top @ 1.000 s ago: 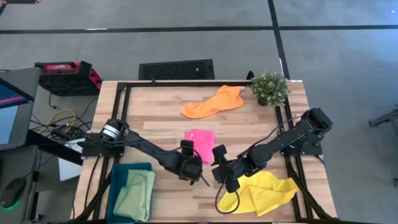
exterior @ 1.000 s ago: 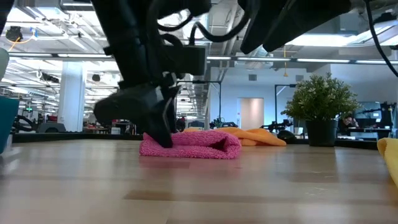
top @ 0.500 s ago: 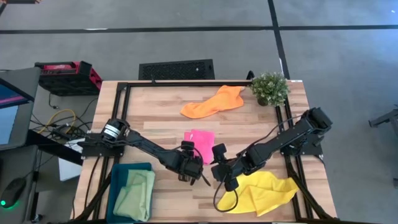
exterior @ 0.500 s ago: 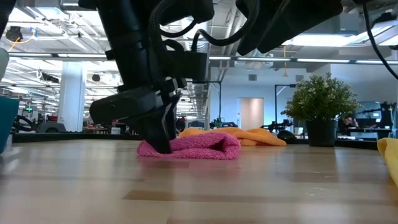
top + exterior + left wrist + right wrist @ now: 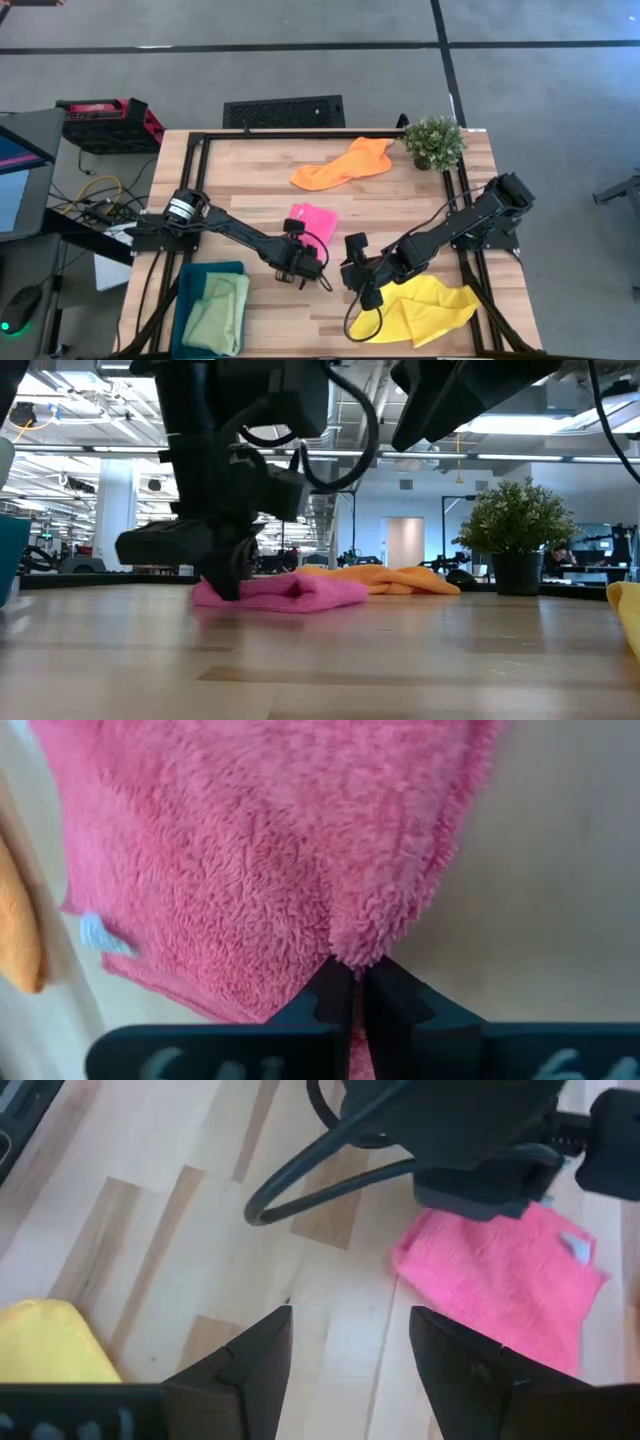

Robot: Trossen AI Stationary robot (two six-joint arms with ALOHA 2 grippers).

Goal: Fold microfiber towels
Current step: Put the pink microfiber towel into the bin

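Observation:
The hot pink towel point(image 5: 314, 220) lies folded on the table's middle, low and flat in the low view point(image 5: 290, 592). My left gripper point(image 5: 300, 250) stands at its near edge, shut on it point(image 5: 350, 982). My right gripper point(image 5: 352, 266) hovers open just right of it, above bare wood point(image 5: 350, 1355), touching nothing. The orange towel point(image 5: 345, 162) lies loose at the far middle. The yellow towel point(image 5: 430, 306) is crumpled at the near right. A light green towel point(image 5: 218, 312) lies in the teal bin point(image 5: 192, 280). My left gripper pinches a bunched bit of the pink towel's near edge point(image 5: 358, 942) between its two fingertips point(image 5: 330, 995). The fingers come steeply from above and from the near side. The rest of the towel lies slack on the table beyond them.
A potted plant point(image 5: 435, 142) stands at the far right corner. A black frame rail point(image 5: 300, 134) runs around the table's edge. Bare wood lies between the pink towel and the orange one, and along the near middle.
My left gripper has shut on the pink towel's near edge, tipping steeper and shifting toward the table's left. The towel has slid a little toward the left and far side. It now lies flatter than the thick fold it was.

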